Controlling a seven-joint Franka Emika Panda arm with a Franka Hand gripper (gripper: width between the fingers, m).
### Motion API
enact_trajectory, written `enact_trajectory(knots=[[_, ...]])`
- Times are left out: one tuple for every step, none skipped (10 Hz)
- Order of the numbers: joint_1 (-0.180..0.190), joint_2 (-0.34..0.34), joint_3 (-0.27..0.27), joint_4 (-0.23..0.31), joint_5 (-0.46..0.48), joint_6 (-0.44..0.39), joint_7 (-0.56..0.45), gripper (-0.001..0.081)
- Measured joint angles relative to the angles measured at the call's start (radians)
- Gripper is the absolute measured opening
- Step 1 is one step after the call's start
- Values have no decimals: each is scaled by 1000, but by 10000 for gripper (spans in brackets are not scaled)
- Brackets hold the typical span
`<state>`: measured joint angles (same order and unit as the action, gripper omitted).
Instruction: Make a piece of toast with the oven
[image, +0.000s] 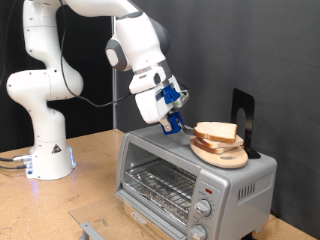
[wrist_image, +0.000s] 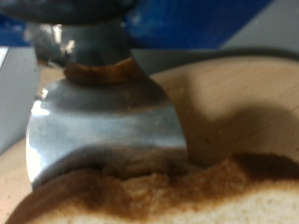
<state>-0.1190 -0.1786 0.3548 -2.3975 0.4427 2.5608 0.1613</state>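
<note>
The gripper hangs beside the piece of toast on the wooden plate atop the oven; whether its jaws are wide or closed, I cannot tell.

Lab setup: white robot arm on plywood bench, black backdrop.

The oven sits on a table. On its roof lies a wooden plate bearing the piece of toast. The gripper is at the toast's nine o'clock, just beside it. The robot base stands at the oven's nine o'clock.
</note>
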Motion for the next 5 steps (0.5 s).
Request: enact_trajectory(knots=[[0, 17, 0, 16, -13, 0, 12, 383], [0, 34, 0, 31, -27, 0, 25, 383], [0, 48, 0, 42, -37, 0, 31, 383], [0, 58, 0, 50, -40, 1, 32, 383], [0, 63, 0, 55, -41, 3, 32, 383]])
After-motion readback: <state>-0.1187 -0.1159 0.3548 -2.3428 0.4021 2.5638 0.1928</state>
